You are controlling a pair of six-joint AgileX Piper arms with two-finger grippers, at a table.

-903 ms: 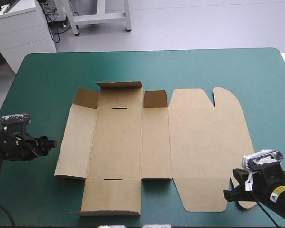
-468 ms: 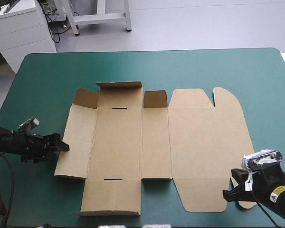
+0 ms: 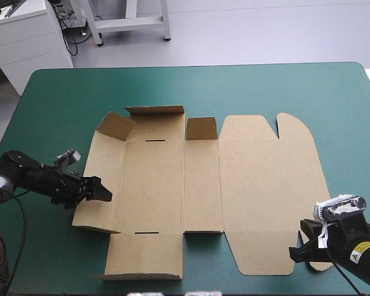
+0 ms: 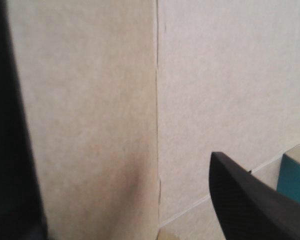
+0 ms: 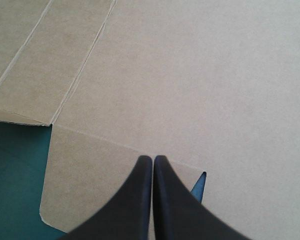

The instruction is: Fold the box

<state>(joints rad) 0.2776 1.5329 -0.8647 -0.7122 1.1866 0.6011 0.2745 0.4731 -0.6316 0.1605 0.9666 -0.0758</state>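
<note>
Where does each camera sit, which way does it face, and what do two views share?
High view: above and behind the robot, looking down on the flat brown cardboard box on the teal-green cover; both arms show.
Left wrist view: above the left gripper, close on box panels; black fingers apart.
Right wrist view: above the right gripper, facing the box; fingers shut.
Shared: all show the box.

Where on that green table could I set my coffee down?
Bare: the teal-green table cover between the flat brown cardboard box and the far edge; a strip right of it. Crowded: the box's left edge and near-right corner, by the black-fingered left gripper and right gripper.
</note>
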